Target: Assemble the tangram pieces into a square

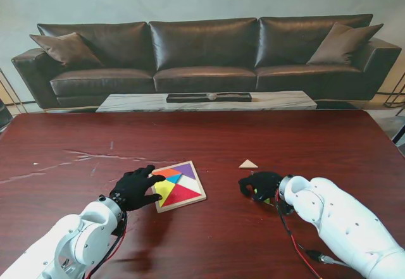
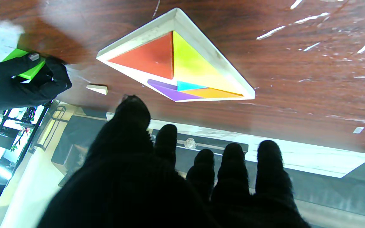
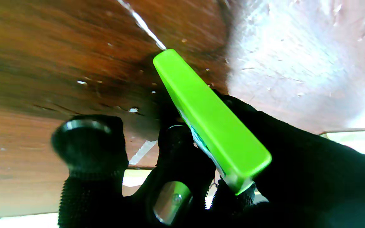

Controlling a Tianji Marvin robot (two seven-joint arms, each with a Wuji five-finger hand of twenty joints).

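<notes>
Two hands are low over the table. My right hand point(image 1: 261, 186) grips the green piece point(image 3: 208, 122), tilted on edge just above the wood. My left hand point(image 1: 135, 188) is open, fingers spread, hovering over the tray point(image 1: 197, 199) at its left edge. The tray lies to the left of my right hand, so the green piece must travel left. Farther from me, between them, a pale triangle point(image 1: 248, 164) lies loose.

Stand cam angled down; wrist cams low, close; tray point(image 1: 180, 186) shared w/ left.
</notes>
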